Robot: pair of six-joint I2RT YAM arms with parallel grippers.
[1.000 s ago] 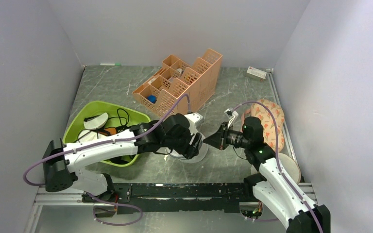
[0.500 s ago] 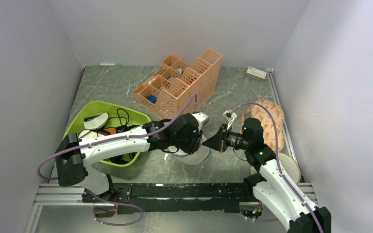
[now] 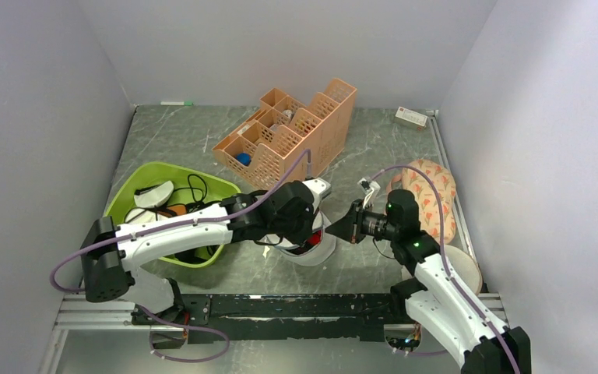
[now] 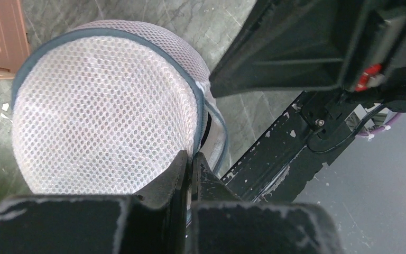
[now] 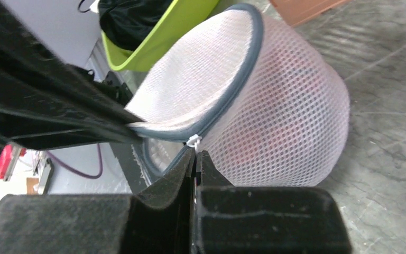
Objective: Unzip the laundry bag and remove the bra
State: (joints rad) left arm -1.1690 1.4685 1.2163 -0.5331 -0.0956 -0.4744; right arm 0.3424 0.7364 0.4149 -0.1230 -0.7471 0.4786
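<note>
The laundry bag (image 3: 317,253), a white mesh drum with a grey-trimmed lid (image 4: 105,106), stands near the table's front between both arms. My left gripper (image 4: 192,156) is shut on the lid's grey rim at the bag's near side. Pinching the small white zip pull (image 5: 193,141) is my right gripper (image 5: 196,154), shut at the seam where the lid has parted from the wall. The bra shows as a red patch (image 3: 314,238) in the opening and as a red blur (image 5: 291,90) through the mesh. In the top view the left gripper (image 3: 309,227) and right gripper (image 3: 332,229) nearly meet.
A lime green basin (image 3: 136,183) holding a black garment and cables sits left of the bag. An orange slotted organiser (image 3: 288,132) stands behind. A floral cloth (image 3: 428,195) and a beige round pouch (image 3: 467,269) lie right; a small box (image 3: 410,118) is in the far corner.
My left gripper has gone from open to shut on the lid's rim. The lid edge has come up a little and red now shows in the gap. The right gripper stayed put.
</note>
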